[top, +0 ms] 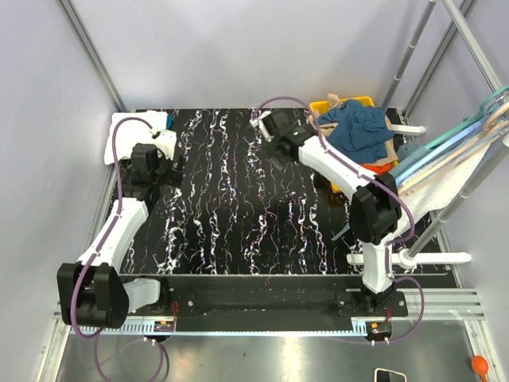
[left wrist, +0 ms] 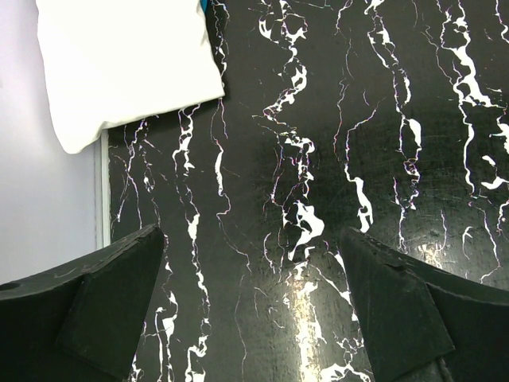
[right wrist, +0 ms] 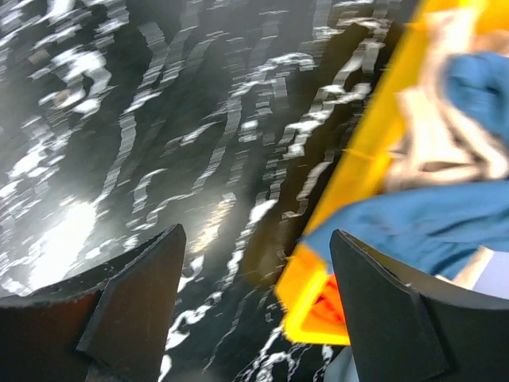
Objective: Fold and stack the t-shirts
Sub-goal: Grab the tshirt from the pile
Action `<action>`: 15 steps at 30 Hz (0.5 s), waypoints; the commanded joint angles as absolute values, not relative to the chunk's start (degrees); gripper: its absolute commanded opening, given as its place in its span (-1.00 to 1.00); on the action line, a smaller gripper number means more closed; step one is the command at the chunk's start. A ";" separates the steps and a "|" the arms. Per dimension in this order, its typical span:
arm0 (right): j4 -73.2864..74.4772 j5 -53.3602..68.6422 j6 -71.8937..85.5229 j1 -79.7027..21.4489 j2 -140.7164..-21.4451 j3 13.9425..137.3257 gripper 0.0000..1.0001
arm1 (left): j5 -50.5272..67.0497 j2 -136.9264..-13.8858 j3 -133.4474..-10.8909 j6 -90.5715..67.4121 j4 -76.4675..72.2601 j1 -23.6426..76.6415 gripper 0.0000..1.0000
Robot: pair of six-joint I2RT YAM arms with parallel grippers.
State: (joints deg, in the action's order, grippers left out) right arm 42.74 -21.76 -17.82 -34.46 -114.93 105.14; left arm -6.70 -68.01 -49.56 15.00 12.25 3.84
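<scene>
Top external view: white t-shirt [top: 127, 134] looks folded at ten o'clock, teal t-shirt [top: 362, 131] unfolded at two o'clock, left gripper [top: 165, 142] and right gripper [top: 261, 122] released, empty

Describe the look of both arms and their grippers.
Both arms have white link shells with black joint housings: left arm, right arm. A purple cable loops along each. The left gripper and right gripper carry matte black, wedge-shaped fingers.
</scene>
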 commanded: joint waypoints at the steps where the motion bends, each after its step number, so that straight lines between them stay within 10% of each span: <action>1: 41.84 -26.36 -18.89 -39.97 -109.87 101.96 0.65 | -6.68 -67.94 -48.96 14.24 8.70 3.96 0.98; 15: 37.44 -25.93 -21.45 -28.93 -114.25 104.32 0.71 | -7.29 -67.50 -48.25 15.38 8.44 3.96 0.98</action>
